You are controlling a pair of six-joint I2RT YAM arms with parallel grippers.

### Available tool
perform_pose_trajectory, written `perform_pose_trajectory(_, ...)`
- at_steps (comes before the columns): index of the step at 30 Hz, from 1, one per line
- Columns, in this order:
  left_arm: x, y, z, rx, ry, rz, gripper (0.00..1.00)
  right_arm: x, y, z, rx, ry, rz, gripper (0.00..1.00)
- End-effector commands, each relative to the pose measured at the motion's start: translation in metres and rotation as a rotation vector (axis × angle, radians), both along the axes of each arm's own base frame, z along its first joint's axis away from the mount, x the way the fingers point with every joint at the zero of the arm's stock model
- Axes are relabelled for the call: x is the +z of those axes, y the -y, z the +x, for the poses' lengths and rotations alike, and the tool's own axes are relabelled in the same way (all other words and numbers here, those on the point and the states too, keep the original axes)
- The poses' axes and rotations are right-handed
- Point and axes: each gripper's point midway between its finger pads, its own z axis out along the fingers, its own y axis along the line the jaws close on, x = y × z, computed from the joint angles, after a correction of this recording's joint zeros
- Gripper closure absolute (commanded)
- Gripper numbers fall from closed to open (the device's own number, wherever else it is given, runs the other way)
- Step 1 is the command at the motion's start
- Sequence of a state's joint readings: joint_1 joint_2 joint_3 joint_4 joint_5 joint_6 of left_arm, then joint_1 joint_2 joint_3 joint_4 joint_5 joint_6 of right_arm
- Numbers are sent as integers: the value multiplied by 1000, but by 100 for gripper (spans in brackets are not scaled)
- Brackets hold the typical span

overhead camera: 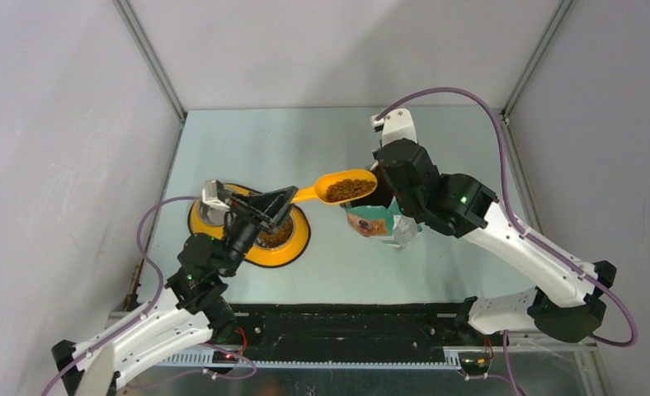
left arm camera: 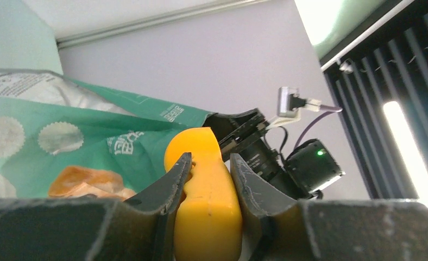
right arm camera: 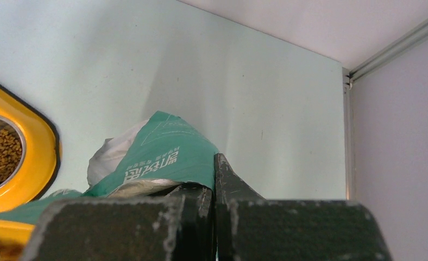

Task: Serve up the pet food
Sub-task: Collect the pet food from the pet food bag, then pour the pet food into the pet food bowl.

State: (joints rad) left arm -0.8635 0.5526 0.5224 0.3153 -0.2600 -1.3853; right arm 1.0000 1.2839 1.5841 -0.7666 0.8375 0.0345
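1. Step in hand, as I judge it: carrying a loaded scoop from the bag towards the feeder. The pet food (overhead camera: 348, 189) lies heaped in the cup of the orange scoop (overhead camera: 309, 195), held above the bench (overhead camera: 305, 140) just right of centre in the overhead frame.
2. The left end effector (left arm camera: 209, 163) is pinching the scoop's handle, one finger on each flat side.
3. The right end effector (right arm camera: 214, 179) is pressed together on the top edge of the green bag (overhead camera: 369, 223), which sits below and right of the scoop's cup, and holds it upright.
4. The yellow feeder tray (overhead camera: 301, 239) lies left of centre. Its right-hand dish (overhead camera: 276, 236) already has kibble in it.
5. The scoop's long axis runs almost left to right across the overhead frame, rising slightly to the right. The cup end points right, towards the bag, and the handle end points left, towards the feeder. The open face is up and looks about level.
6. The next move calls for drawing the scoop leftwards and down-frame until the cup, not the handle, is over a dish. It should stay level on the way, then the wrist rolls to tip the pellets out. Tilting too soon would likely spill kibble onto the bench.
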Motion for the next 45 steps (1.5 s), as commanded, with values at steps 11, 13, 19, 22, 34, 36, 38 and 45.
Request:
perform_pose_trajectory(11,27,-74,8,300,19,-110,100,90,51,-15,-166,244,366,100)
perform_pose_trajectory(13,24,-87,12,365,3,-104,100,88,53,-16,-166,247,371,100)
perform_pose_trajectory(19,6,-132,26,625,-74,-74,100,83,57,-18,-164,251,365,100)
perform_pose_trajectory(22,-9,-155,28,748,-118,-28,100,80,57,-17,-163,249,358,100)
perform_pose_trajectory(34,-90,-258,-6,1162,-302,15,100,75,51,-15,-128,236,353,100)
perform_pose_trajectory(36,-97,-268,-12,1192,-309,26,100,74,52,-14,-128,234,352,100)
perform_pose_trajectory(38,-98,-280,-20,1222,-314,41,100,72,52,-13,-132,232,343,100)
perform_pose_trajectory(45,-110,-295,-29,1301,-329,271,100,66,52,-9,-135,224,330,100)
